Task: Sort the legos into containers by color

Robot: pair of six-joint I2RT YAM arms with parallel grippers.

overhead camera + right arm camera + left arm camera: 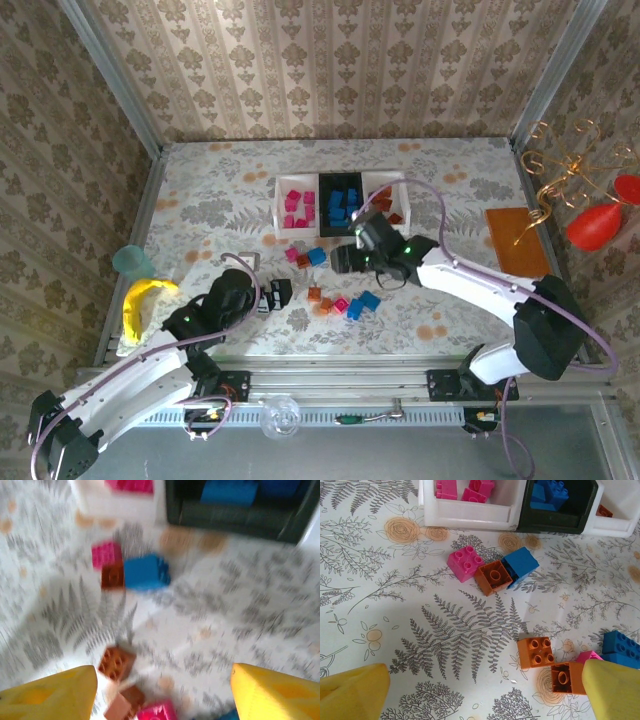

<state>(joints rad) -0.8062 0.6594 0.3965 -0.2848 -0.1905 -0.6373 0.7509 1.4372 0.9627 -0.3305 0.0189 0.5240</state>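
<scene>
Yellow jaws, left and right, gape empty; right wrist's legos (146,572) are blurred.

Our two arms at the table edge: the left arm (130,378) and the right arm (468,284) wear white shells with black joints. Thin purple-grey cables (442,212) loop along each, a green light (408,243) glows on the right wrist, and our fingers (351,692) are yellow.

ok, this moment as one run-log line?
left gripper open, empty | right gripper open, empty | pink plastic bricks in left white tray | blue bricks in black middle tray | loose pink, orange-brown, blue bricks on floral table
</scene>
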